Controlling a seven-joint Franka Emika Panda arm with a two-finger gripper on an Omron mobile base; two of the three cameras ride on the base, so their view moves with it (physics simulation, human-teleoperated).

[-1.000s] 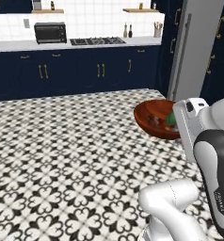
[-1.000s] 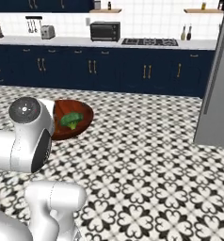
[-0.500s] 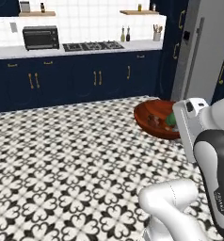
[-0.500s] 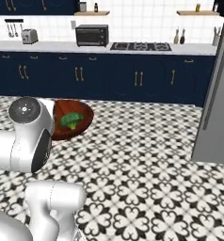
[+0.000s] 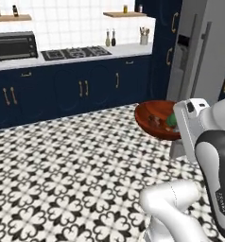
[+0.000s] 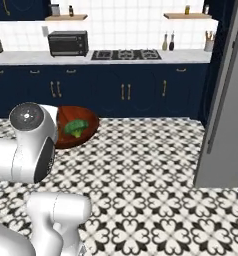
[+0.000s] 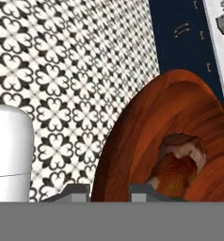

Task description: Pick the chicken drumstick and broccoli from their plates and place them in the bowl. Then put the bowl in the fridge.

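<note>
The glossy red-brown bowl [image 5: 154, 124] hangs above the tiled floor in front of my arm, its rim clamped in my gripper [image 7: 109, 192], which is shut on it. Inside lie the brown chicken drumstick [image 7: 179, 165] and the green broccoli [image 6: 75, 127]; the left base view also catches the broccoli [image 5: 171, 121] beside my white hand. The bowl [image 6: 86, 126] peeks out from behind my arm's joint in the right base view. The grey fridge [image 5: 206, 61], door open, stands just beyond the bowl on the right. The plates are out of view.
Navy cabinets [image 5: 76, 90] run along the back under a white counter with a gas hob [image 5: 69, 53] and a black toaster oven [image 5: 15, 45]. The fridge [image 6: 228, 100] has a long bar handle [image 6: 223, 87]. Patterned floor [image 5: 62, 179] spreads to the left.
The whole picture has shifted: the base has moved, so the counter slid sideways and the fridge now stands larger and nearer. The bowl stays in my gripper with the food in it.
</note>
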